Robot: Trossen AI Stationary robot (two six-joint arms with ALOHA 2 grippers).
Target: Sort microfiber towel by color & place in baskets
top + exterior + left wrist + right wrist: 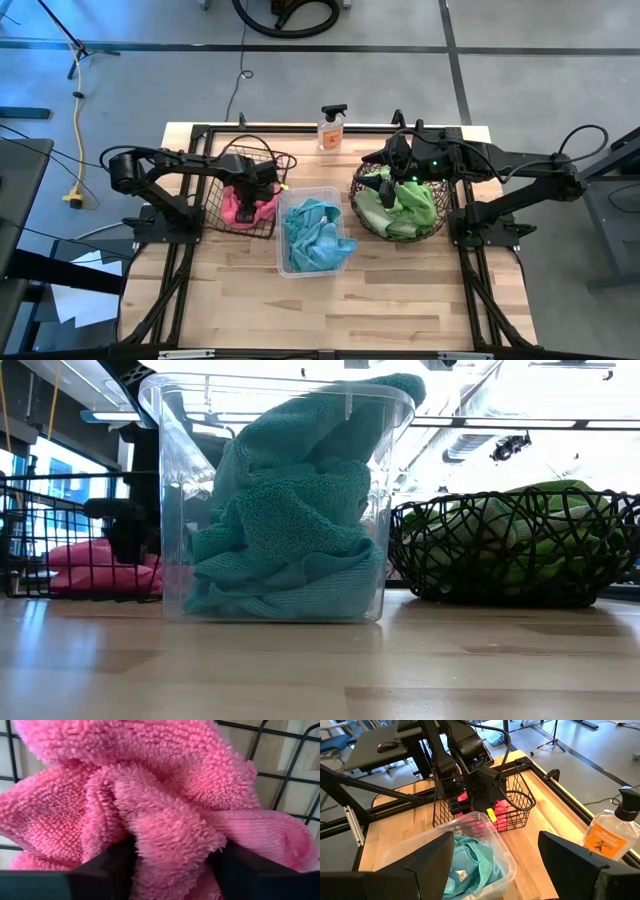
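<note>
Pink towels [238, 210] lie in the black wire basket [272, 156]. My left gripper [172, 857] reaches down into that basket, open, with a pink fold [170, 835] between its fingers. Teal towels [315, 235] fill the clear tub [312, 189] in the middle and rise above its rim in the low view [290, 520]. Lime green towels [412, 205] are heaped in the round woven basket [366, 226]. My right gripper [495, 845] hovers open and empty over that basket's left side [388, 185]. My left gripper's open fingers [107, 870] stand on either side of a bunched fold of a pink towel [175, 845], coming from above. The fold fills the gap and touches both inner faces. The towel rests on the pink heap in the wire basket.
A clear spray bottle with an orange label [332, 128] stands near the table's far edge between the baskets, also in the right wrist view [607, 837]. The three containers stand side by side across the table. Bare wood [330, 310] lies toward the near edge.
</note>
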